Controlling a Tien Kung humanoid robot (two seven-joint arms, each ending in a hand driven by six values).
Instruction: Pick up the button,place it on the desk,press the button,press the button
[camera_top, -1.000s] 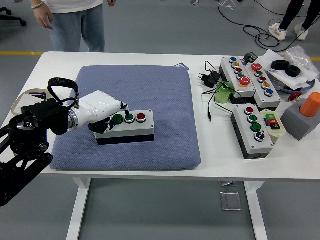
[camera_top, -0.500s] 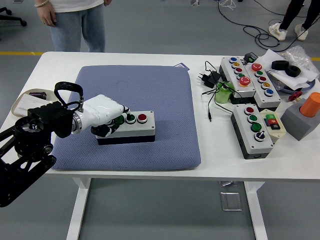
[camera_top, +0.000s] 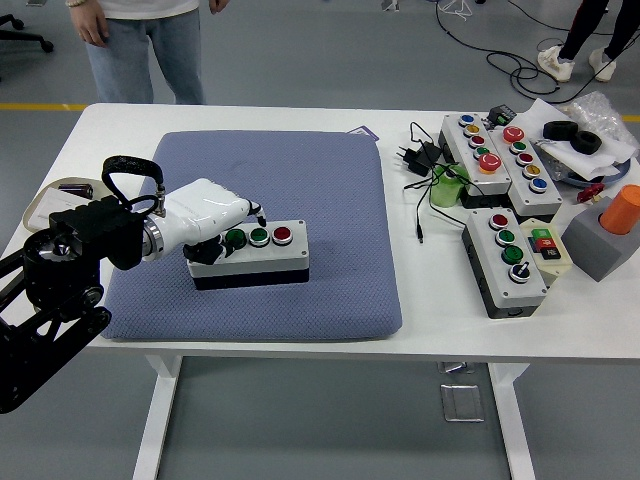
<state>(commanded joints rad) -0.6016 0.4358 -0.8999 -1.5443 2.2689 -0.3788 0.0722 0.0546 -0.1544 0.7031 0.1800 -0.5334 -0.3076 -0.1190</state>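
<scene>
— So where does the button box (camera_top: 252, 253) sit?

— On the blue pad (camera_top: 300, 180), toward its front left part, lying flat. Its long axis runs left to right across the table (camera_top: 420, 300), with three caps in a row on top: green at the left, a second green in the middle, red (camera_top: 282, 235) at the right.

— And the hand?

— The left hand (camera_top: 215, 225) comes in from the left and is over the box's left end. Its white back covers that end, dark fingers (camera_top: 205, 255) curl down at the box's near-left corner, and one dark fingertip pokes out above the row, just behind the middle cap. I'd call it curled around the left end, but whether it actually grips the box or only rests there, I cannot tell.

— Which way do the caps lie from it?

— To its right, along the long axis. The left cap is just beside the knuckles, the middle one next, the red farthest out. Any press, I judge, means a short move right and down, not a reach forward.

— The other arm?

— Not in view, so the left hand is the only candidate.

— Anything else nearby?

— More button boxes (camera_top: 505, 260) and cables lie well apart on the table's right side. A person (camera_top: 140, 40) stands at the far side, hands off the table.
</scene>
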